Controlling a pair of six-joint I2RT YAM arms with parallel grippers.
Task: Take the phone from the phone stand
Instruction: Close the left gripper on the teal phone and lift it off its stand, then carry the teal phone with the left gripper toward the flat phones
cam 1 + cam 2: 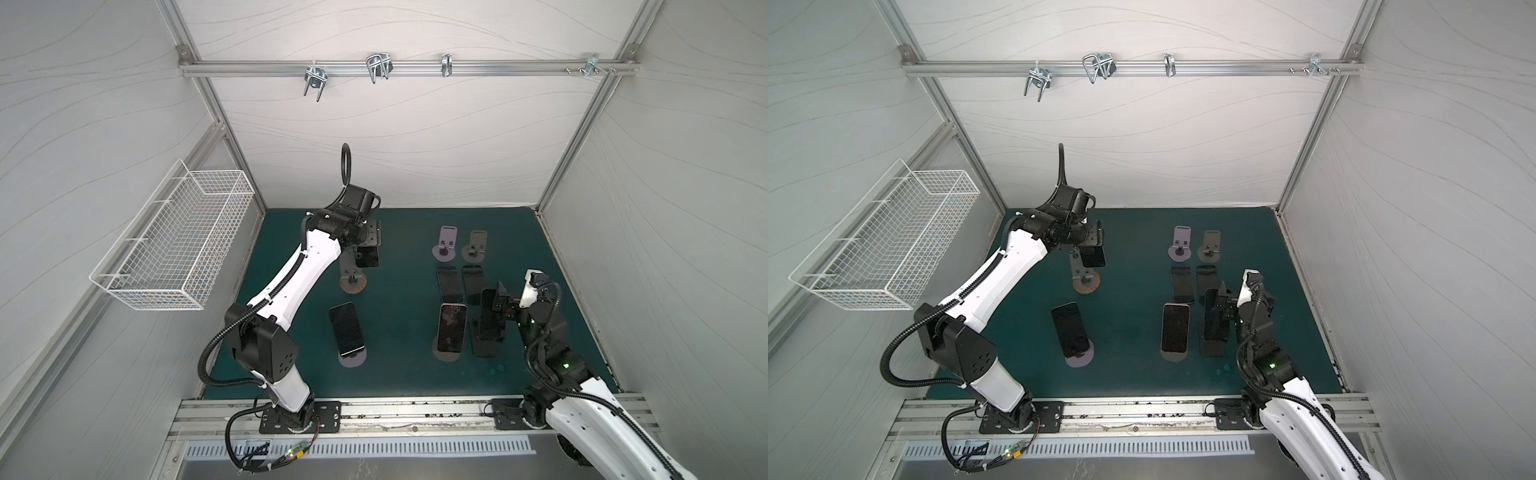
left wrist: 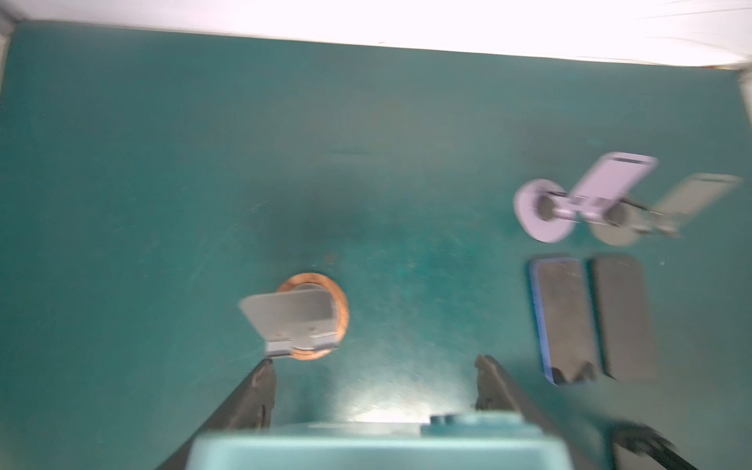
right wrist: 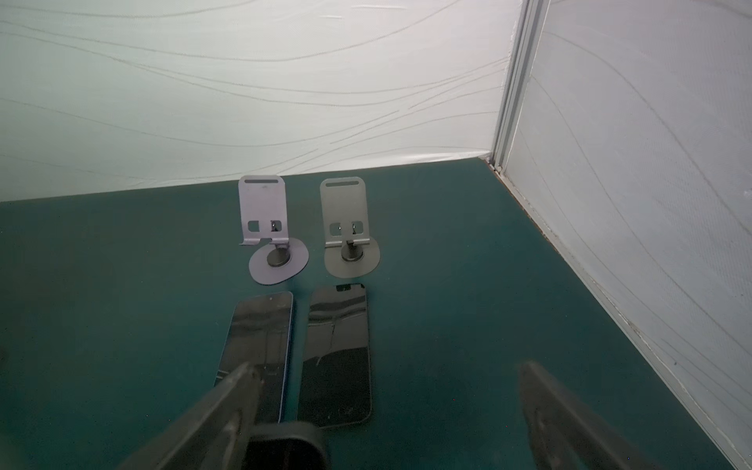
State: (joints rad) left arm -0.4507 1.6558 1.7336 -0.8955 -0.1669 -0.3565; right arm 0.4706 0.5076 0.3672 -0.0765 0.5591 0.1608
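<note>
Lift-off looks done: left gripper (image 2: 374, 366) has its fingers closed partway on the edges of the phone (image 1: 368, 258), which hangs clear of the copper-based stand (image 1: 352, 282), just beside its bare back plate. Next move, as I judge it, calls for carrying the phone aside and laying it flat on the green mat (image 1: 399, 249), well apart from that stand; right gripper (image 3: 386, 370) is spread wide and holds nothing, poised above a second phone propped on a black stand (image 1: 484, 353). Left wrist view is blurred; it cuts the held phone off at the frame edge, showing only a pale teal back; exact pad contact is hard to make out.
</note>
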